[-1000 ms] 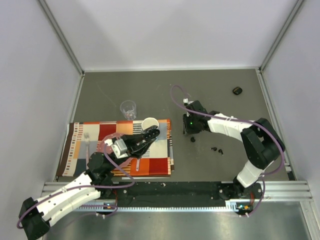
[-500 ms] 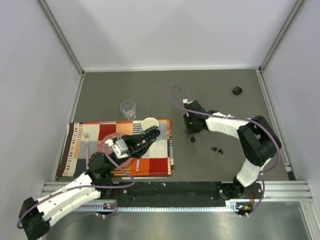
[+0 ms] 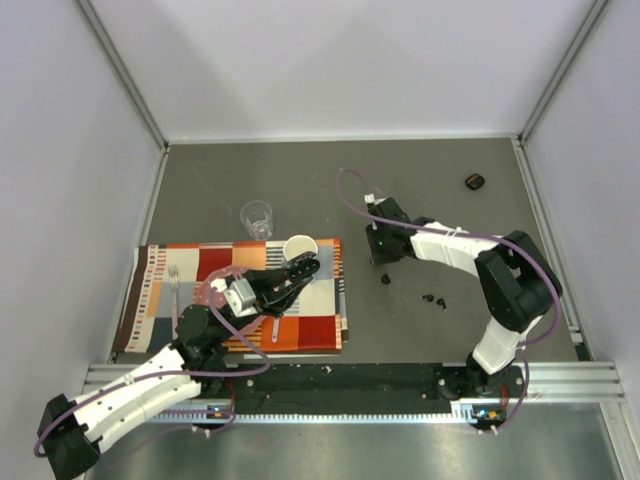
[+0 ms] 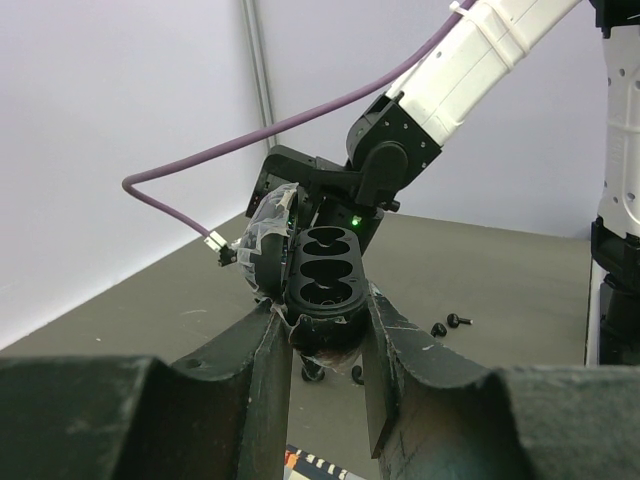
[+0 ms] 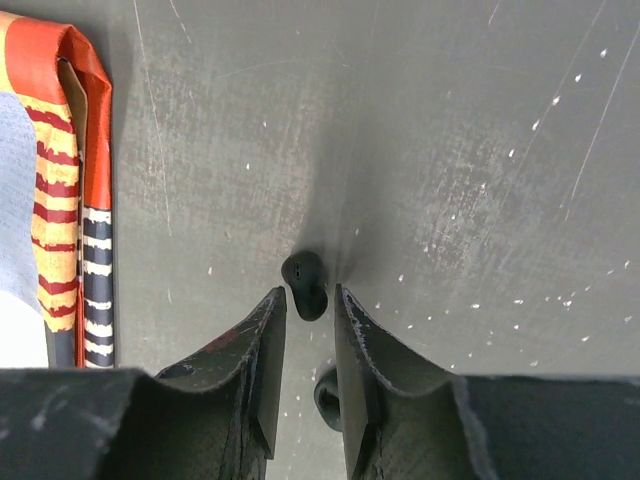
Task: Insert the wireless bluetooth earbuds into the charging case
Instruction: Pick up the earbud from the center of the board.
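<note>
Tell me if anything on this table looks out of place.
Yes. Small black earbuds lie scattered loose on the grey table right of the patterned cloth, while the open charging case in the left gripper has empty wells. A second black case sits alone near the far right corner.

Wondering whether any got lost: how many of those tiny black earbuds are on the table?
4. One earbud lies at the tips of the right gripper, a second beneath that gripper, a pair loose nearby. None seems hidden.
</note>
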